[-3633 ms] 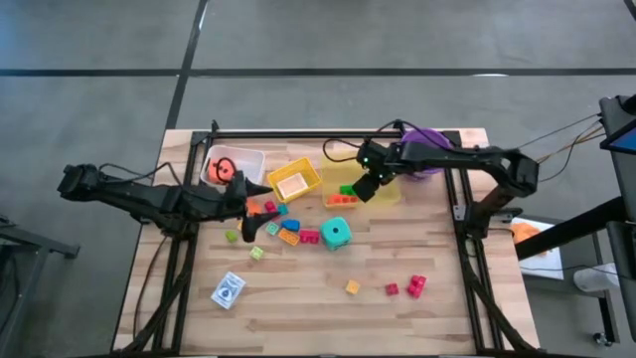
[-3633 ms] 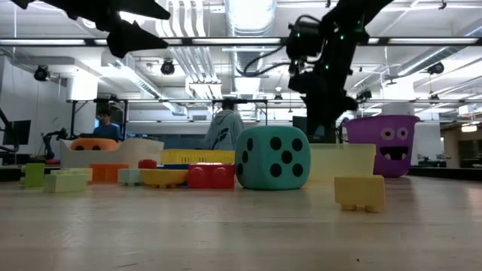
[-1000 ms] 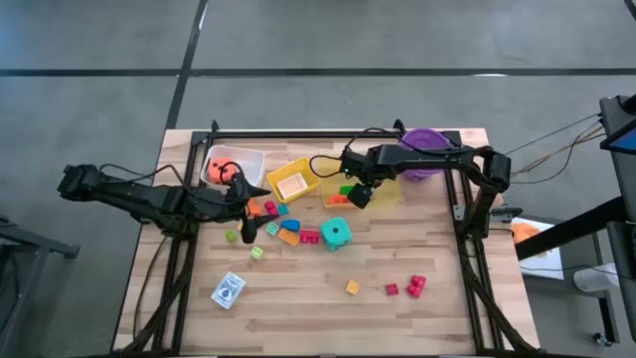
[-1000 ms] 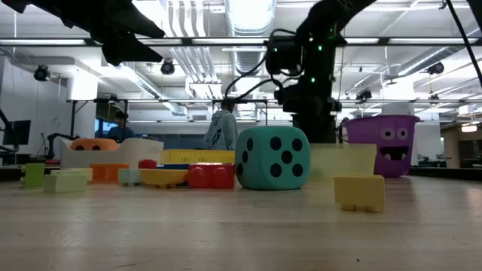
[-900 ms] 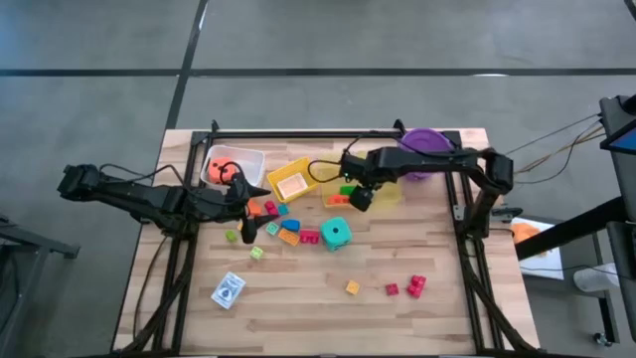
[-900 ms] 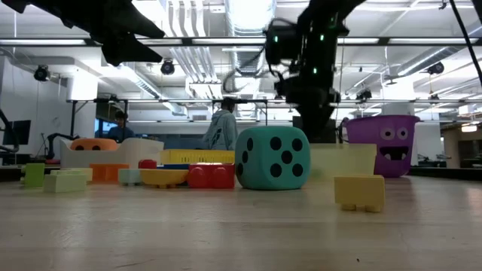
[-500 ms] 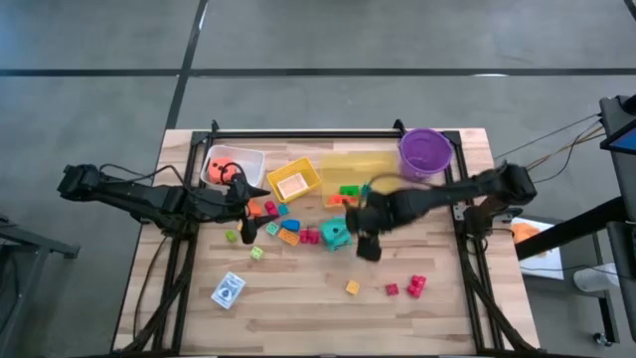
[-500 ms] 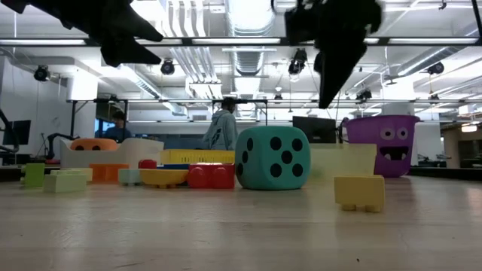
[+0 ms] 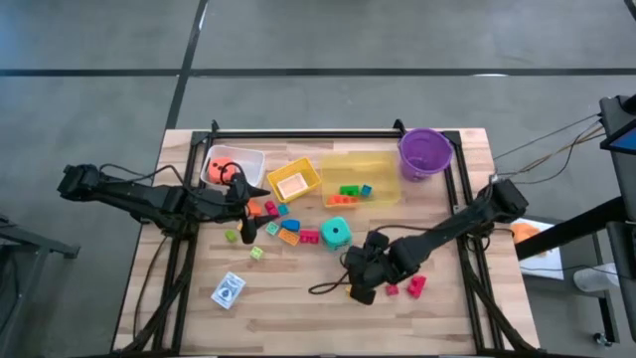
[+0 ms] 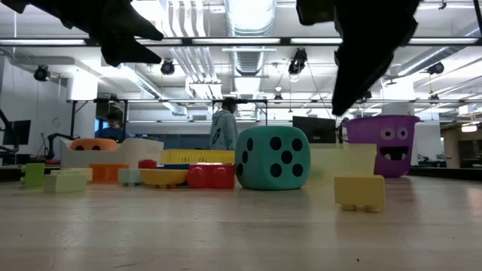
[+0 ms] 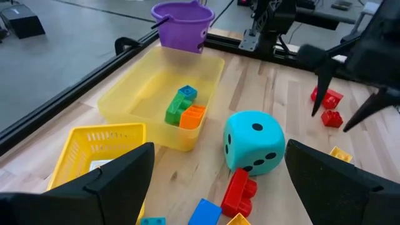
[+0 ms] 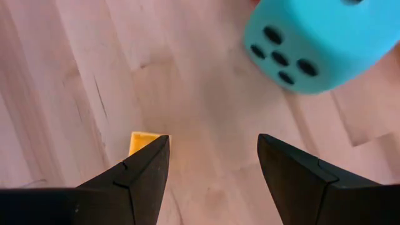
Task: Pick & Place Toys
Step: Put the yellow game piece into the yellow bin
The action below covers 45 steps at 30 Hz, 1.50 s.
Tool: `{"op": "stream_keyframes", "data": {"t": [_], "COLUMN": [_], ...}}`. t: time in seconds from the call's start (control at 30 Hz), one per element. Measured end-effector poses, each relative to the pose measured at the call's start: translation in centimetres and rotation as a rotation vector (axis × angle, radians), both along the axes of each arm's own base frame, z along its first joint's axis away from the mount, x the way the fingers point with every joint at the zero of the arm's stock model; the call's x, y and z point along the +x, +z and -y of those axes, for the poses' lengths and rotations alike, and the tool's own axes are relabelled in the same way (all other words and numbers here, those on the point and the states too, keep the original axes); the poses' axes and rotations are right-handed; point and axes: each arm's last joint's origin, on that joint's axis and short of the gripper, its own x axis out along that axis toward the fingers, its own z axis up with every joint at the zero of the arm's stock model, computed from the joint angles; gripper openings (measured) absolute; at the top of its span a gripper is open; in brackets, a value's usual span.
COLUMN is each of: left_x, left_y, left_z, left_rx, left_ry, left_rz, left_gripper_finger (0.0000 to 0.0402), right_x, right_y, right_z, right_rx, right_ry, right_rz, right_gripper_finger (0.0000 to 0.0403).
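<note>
My right gripper [image 9: 360, 290] hangs open near the table's front, its fingers [image 12: 145, 164] pointing steeply down. A small yellow brick [image 12: 144, 142] lies on the wood just past one fingertip, untouched. The teal die [image 9: 337, 234] sits a little farther back. Two red bricks [image 9: 415, 286] lie to the gripper's right. More bricks [image 9: 280, 227] are scattered at centre left, and the card box [image 9: 229, 290] lies at the front left. My left gripper [image 9: 245, 211] waits open above those scattered bricks, holding nothing.
At the back stand a clear bin [image 9: 235, 163] holding an orange die, a yellow basket [image 9: 294, 181], a pale yellow bin [image 9: 360, 179] with a few bricks in it, and a purple bucket [image 9: 424, 151]. Bare wood lies along the front edge, between the card box and my right gripper.
My right gripper has swung from over the pale yellow bin toward the table's near edge, passing the teal die, and now hangs over the yellow brick. Its wrist has rolled on the way. The toys have stayed where they were.
</note>
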Motion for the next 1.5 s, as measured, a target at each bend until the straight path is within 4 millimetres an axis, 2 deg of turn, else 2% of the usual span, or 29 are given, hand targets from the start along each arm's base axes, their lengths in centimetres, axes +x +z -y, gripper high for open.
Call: {"op": "stream_keyframes", "data": {"t": [0.17,0.47,0.73,1.0,1.33,1.5], "left_x": [0.0,0.0,0.0,0.0,0.0,0.0], "left_y": [0.0,0.0,0.0,0.0,0.0,0.0], "left_z": [0.0,0.0,0.0,0.0,0.0,0.0], "left_rx": [0.000,0.000,0.000,0.000,0.000,0.000], "left_ry": [0.000,0.000,0.000,0.001,0.001,0.000], "left_rz": [-0.003,-0.002,-0.003,-0.002,-0.002,-0.003], "left_gripper_finger": [0.0358,0.0358,0.0358,0.0358,0.0358,0.0359], "right_x": [0.2,1.6,1.2,0.7,0.3,0.4], "right_y": [-1.5,-2.6,-3.0,-2.9,-2.9,-4.4], "right_z": [-0.9,-1.9,-2.7,-3.4,-4.2,-4.8], "right_rx": [-0.008,0.135,0.160,0.112,0.115,0.099], "right_ry": [0.017,0.022,-0.053,-0.122,-0.100,-0.074], "right_rz": [-0.033,0.020,0.011,0.061,0.066,0.025], "right_gripper_finger": [0.0240,0.0240,0.0240,0.0240,0.0240,0.0240]}}
